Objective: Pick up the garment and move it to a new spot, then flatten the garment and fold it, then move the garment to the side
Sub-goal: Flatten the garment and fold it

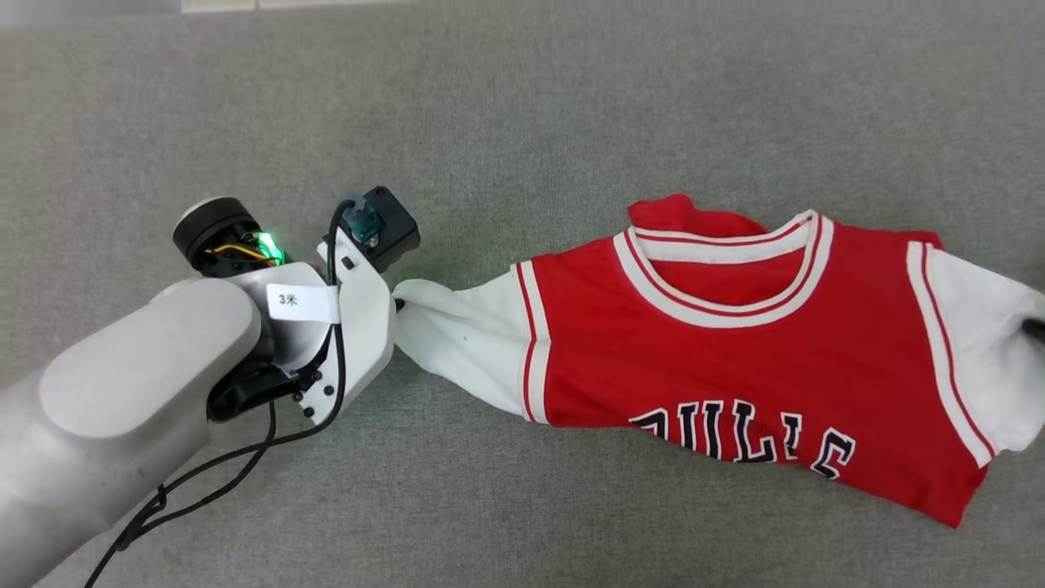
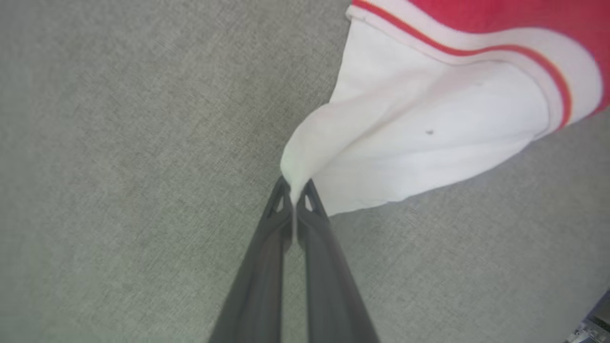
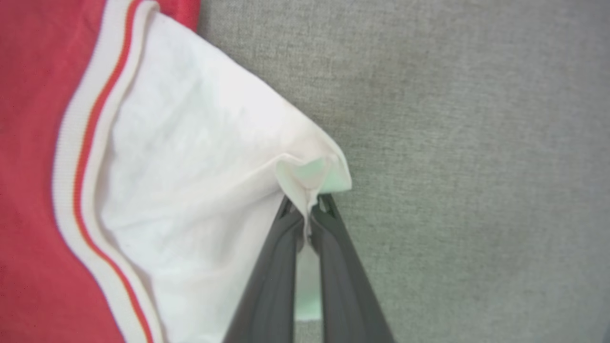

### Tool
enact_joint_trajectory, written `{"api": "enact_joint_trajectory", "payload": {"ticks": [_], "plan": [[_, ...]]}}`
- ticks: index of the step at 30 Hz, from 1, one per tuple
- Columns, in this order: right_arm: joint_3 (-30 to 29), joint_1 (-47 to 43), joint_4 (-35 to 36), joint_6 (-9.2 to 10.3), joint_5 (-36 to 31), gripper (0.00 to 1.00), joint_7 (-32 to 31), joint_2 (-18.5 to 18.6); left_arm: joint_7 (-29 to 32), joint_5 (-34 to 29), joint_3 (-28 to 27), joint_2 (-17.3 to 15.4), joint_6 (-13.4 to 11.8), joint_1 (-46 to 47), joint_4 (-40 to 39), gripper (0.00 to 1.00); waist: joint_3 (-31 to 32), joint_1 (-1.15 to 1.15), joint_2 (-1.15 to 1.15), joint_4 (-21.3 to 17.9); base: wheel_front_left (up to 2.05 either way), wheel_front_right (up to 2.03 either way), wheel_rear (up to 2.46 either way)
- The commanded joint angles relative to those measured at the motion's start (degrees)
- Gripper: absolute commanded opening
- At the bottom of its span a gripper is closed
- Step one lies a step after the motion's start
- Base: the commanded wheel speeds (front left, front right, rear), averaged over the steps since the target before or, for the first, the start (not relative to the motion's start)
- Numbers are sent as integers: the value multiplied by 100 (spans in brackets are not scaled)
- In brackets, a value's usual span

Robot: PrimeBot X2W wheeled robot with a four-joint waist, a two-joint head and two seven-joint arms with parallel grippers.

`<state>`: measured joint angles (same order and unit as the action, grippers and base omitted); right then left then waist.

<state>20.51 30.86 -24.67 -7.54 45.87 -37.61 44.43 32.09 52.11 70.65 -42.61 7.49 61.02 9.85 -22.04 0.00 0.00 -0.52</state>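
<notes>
The garment (image 1: pixel 735 367), a red jersey with white sleeves, striped neck trim and black lettering, lies stretched across the grey cloth surface at the right. My left gripper (image 1: pixel 397 306) is shut on the tip of one white sleeve (image 1: pixel 457 339). In the left wrist view the left gripper (image 2: pixel 295 193) pinches that sleeve (image 2: pixel 429 138) between its dark fingers (image 2: pixel 267 267). In the right wrist view my right gripper (image 3: pixel 307 209) is shut on the edge of the other white sleeve (image 3: pixel 200 181), which bunches at the tips. That sleeve (image 1: pixel 988 351) reaches the head view's right edge.
A grey fabric surface (image 1: pixel 490 98) spreads all around the garment. My pale left forearm (image 1: pixel 122 400) with a black cable crosses the lower left of the head view.
</notes>
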Motion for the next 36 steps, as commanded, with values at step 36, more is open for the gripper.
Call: {"api": "enact_joint_trajectory", "payload": {"ticks": [36], "plan": [[-180,4222,1111,8,-1275,0,1673,94,-1829,-901,-1899,408,-315,3399,816,0,84,0,0,229,0,0,0]]}}
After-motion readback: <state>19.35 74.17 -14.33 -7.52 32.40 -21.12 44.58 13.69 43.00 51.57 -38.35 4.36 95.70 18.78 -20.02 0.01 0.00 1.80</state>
